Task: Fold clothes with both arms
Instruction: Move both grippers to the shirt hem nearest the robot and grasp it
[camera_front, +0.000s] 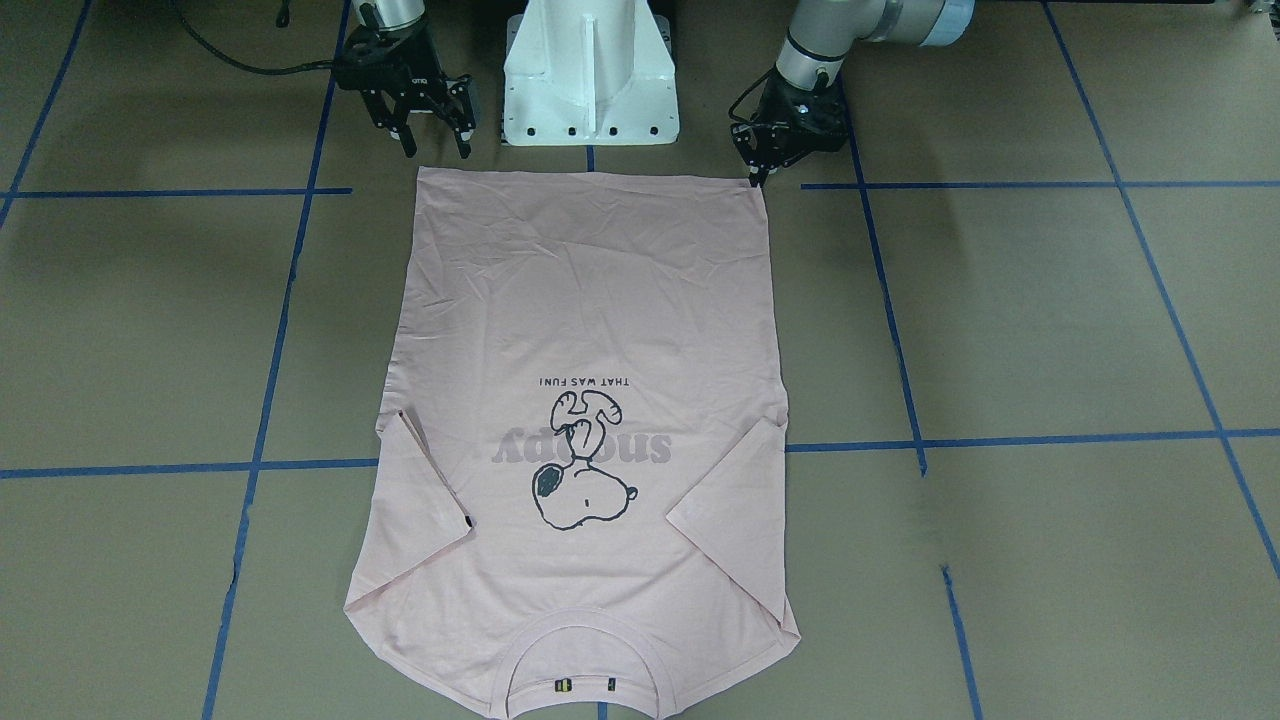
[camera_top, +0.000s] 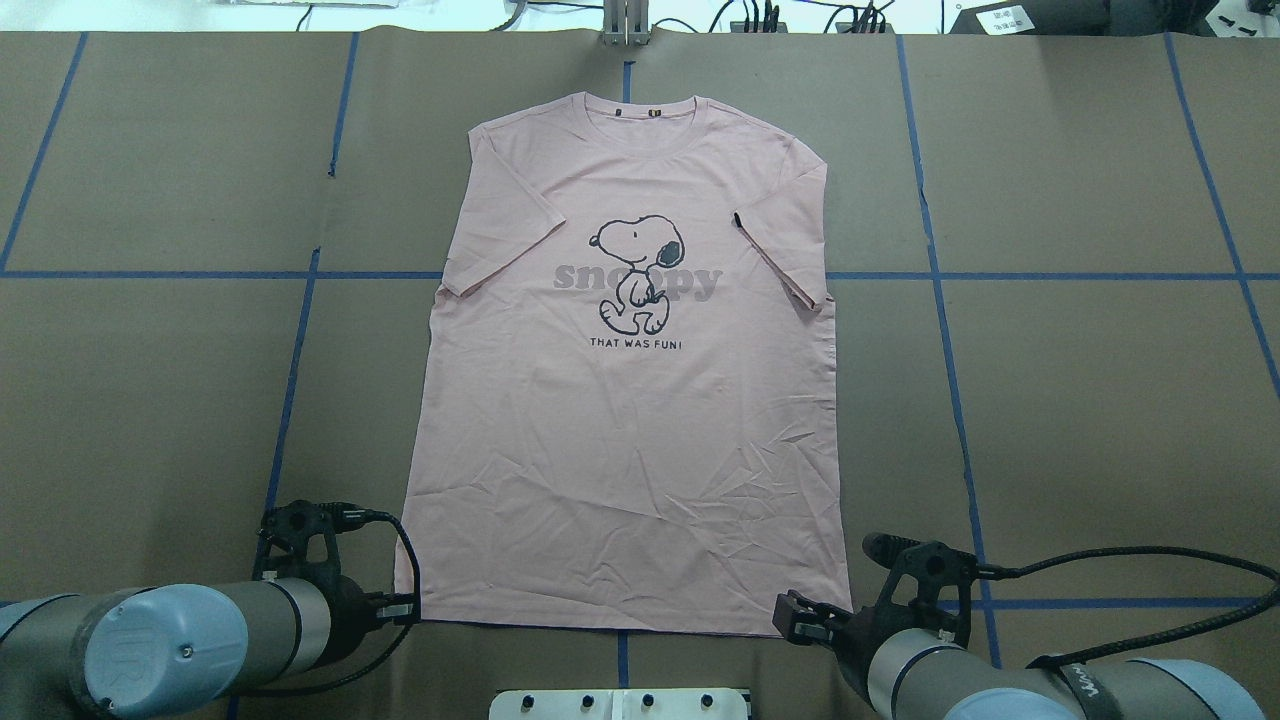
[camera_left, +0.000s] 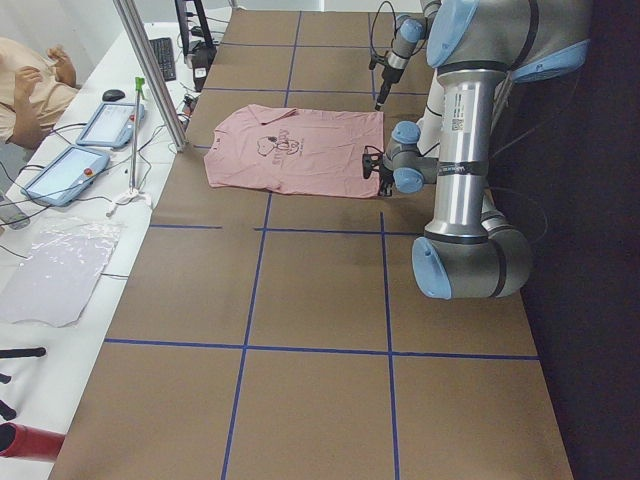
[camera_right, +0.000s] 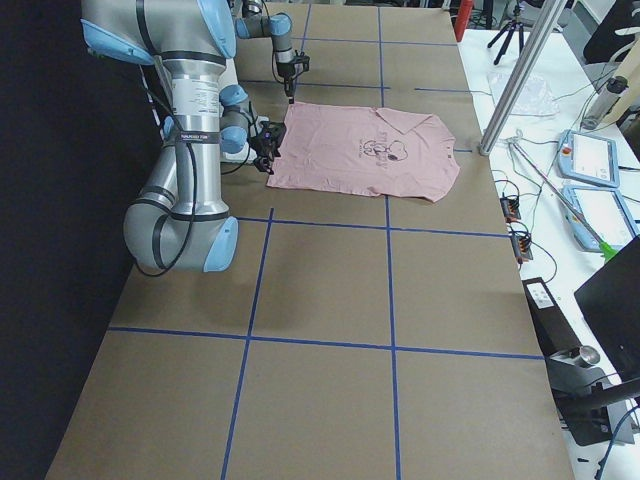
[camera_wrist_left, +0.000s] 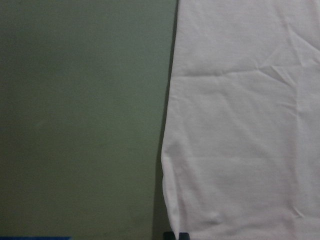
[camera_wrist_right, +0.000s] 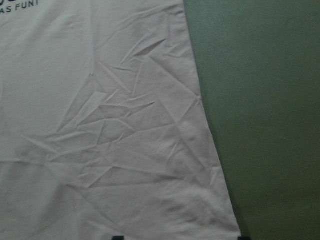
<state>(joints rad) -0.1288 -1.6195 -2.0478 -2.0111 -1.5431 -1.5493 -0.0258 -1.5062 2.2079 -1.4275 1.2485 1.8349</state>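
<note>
The pale pink T-shirt lies flat and print up on the brown table, its collar away from me and its hem near my base; it also shows in the overhead view. My left gripper is down at the shirt's hem corner with its fingertips together on the cloth edge. My right gripper is open and hovers just over the other hem corner. In the right wrist view its fingertips stand wide apart on either side of that corner. Both sleeves are folded inward onto the chest.
The white pedestal stands between the arms just behind the hem. Blue tape lines cross the table. Beyond the far edge are an aluminium post, tablets and a seated operator.
</note>
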